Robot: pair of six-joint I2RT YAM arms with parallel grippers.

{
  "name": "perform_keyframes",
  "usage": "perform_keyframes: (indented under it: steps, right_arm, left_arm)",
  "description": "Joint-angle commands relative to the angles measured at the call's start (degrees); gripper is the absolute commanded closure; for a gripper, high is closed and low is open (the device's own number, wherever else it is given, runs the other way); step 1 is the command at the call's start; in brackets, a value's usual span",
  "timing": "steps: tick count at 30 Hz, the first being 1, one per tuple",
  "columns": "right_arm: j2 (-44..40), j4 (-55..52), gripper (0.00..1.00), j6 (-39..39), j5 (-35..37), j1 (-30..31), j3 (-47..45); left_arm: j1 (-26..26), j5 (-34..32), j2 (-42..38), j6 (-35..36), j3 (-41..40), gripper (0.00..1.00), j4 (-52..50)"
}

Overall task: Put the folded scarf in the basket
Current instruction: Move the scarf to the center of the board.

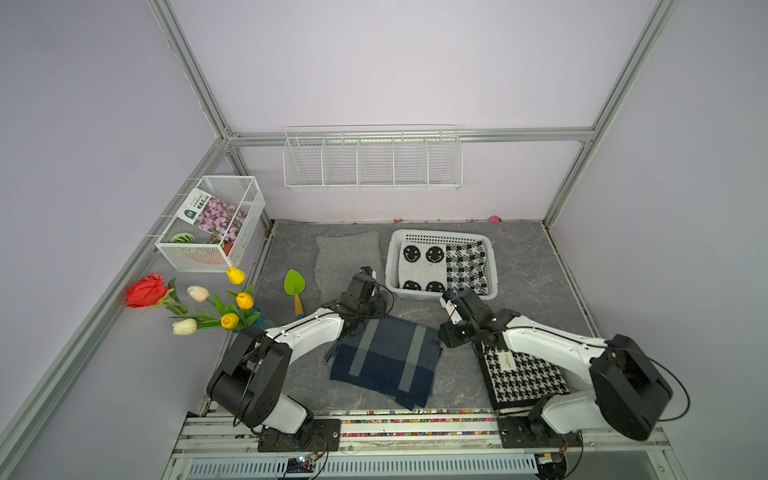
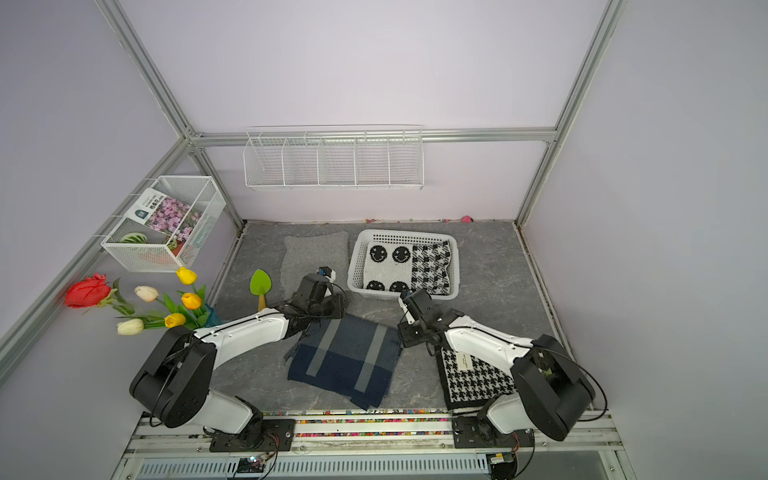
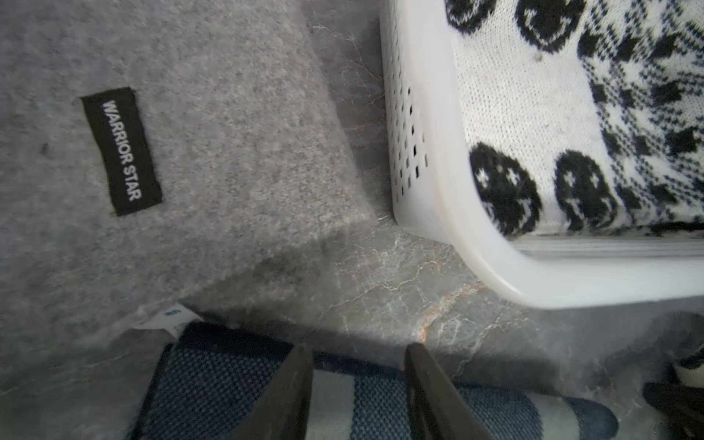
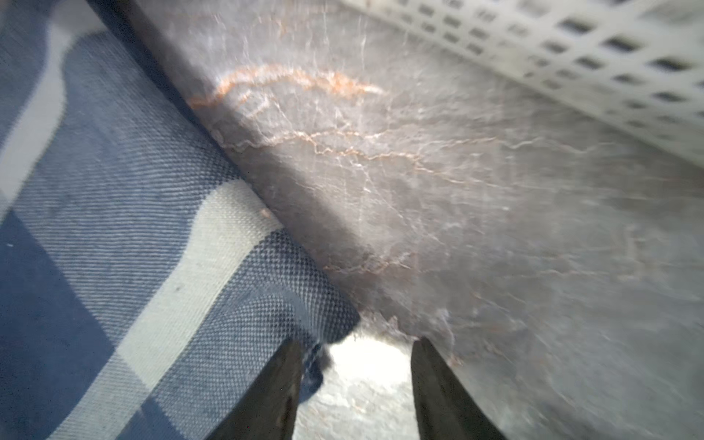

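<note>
A folded navy plaid scarf lies flat in the middle of the table. My left gripper stands open over its far left edge, the fingers apart above the cloth. My right gripper is open at the scarf's far right corner, which lies beside one finger; bare table shows between the jaws. The white perforated basket sits just behind both grippers. It holds a smiley-face scarf and a houndstooth scarf.
A grey scarf lies left of the basket. Another houndstooth scarf lies under the right arm. A green trowel, flowers, a wire-mesh bin and a wall rack stand at the left and back.
</note>
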Motion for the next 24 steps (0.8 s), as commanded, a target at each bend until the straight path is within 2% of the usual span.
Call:
perform_keyframes:
  steps: [1,6,11,15,19,21,24]
  right_arm:
    - [-4.12,3.13,0.48,2.29,-0.16,1.02,-3.68]
    - [-3.51,6.36,0.49,1.69,-3.53,8.98,-3.75]
    - [6.87,5.99,0.5,-1.44,-3.51,17.02,2.43]
    - [14.15,1.72,0.5,-0.96,-0.2,17.62,5.94]
    - [19.03,-5.65,0.51,2.82,9.99,16.24,7.54]
    - [19.43,-5.56,0.51,4.32,10.38,13.25,5.74]
    - [17.73,-3.66,0.53,4.98,7.2,9.7,2.85]
  left_arm:
    - [-0.15,-0.91,-2.79,0.54,-2.2,0.55,-0.62]
    - [-0.17,-1.16,-4.08,0.67,-3.25,0.55,-0.23]
    - [-0.29,-1.66,-3.6,0.76,-3.03,0.55,-0.54]
    - [-0.43,-2.86,-4.23,1.04,-2.98,0.55,-1.06]
    - [-0.42,-2.82,-4.54,1.18,-3.21,0.55,-1.33]
    - [-0.43,-2.73,-4.71,1.37,-3.38,0.55,-1.39]
    - [-0.69,-3.14,-5.72,1.23,-4.65,0.55,-1.15]
